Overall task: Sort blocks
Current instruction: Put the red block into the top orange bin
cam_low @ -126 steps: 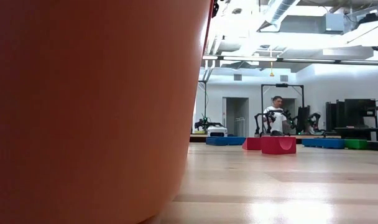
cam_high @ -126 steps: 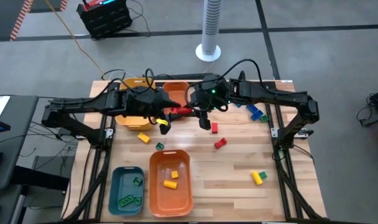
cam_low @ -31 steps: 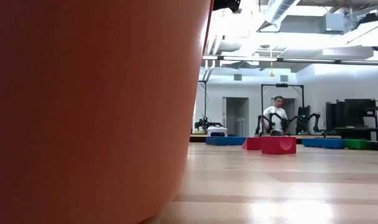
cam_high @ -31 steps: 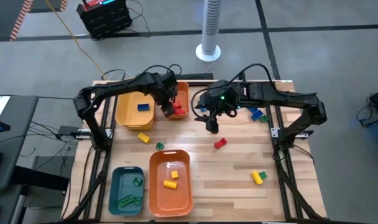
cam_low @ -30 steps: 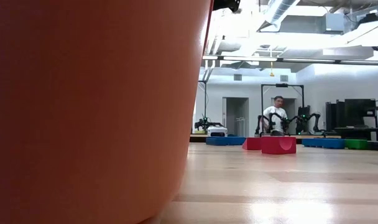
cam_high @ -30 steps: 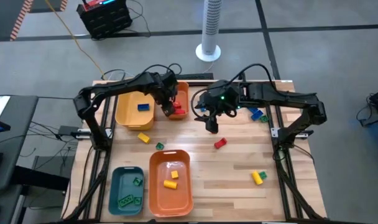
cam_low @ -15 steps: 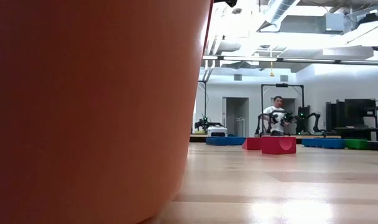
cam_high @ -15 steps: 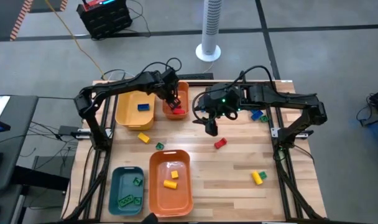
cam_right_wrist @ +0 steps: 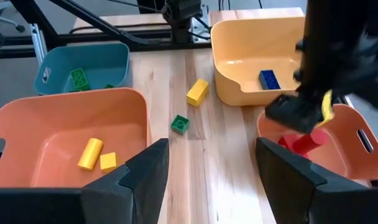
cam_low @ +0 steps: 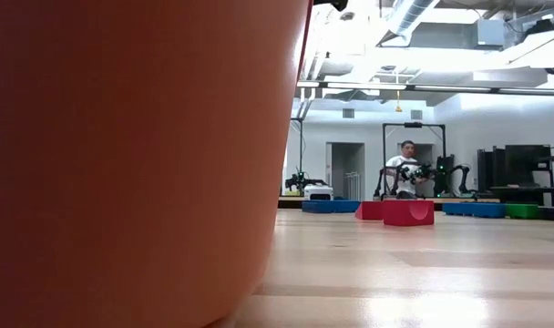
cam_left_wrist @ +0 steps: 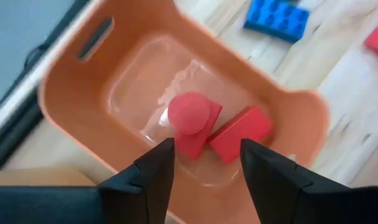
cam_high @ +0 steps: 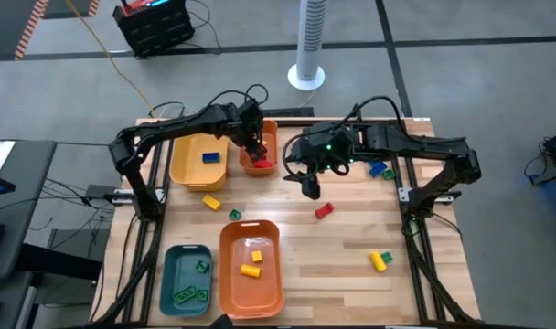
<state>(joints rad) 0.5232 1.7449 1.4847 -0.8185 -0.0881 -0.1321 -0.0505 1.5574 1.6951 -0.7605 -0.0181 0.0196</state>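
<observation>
teal bin (cam_high: 186,279): front left of table, green blocks (cam_high: 190,294) inside.
big orange bin (cam_high: 251,268): just right of teal bin, two yellow blocks (cam_high: 251,264) in it.
yellow bin (cam_high: 197,162): back left, one blue block (cam_high: 209,157) inside.
loose pieces: yellow block (cam_high: 211,202) and small green block (cam_high: 234,215) on the wood between yellow bin and big orange bin.
my left gripper (cam_left_wrist: 201,163): over the small orange bin (cam_left_wrist: 71,118) at the back, fingers spread, nothing between them.
red blocks (cam_left_wrist: 207,127): three, one of them round, in the small orange bin below my left fingers, touching each other.
my right gripper (cam_right_wrist: 209,163): mid-table, above bare wood, right of small orange bin; fingers spread, holding nothing.
red block (cam_high: 324,210): on the table near my right gripper.
blue blocks (cam_high: 379,169): back right, partly under my right arm.
yellow-green pair (cam_high: 379,260): front right, well apart from bins.
person (cam_low: 404,169): far in the room, low view.
</observation>
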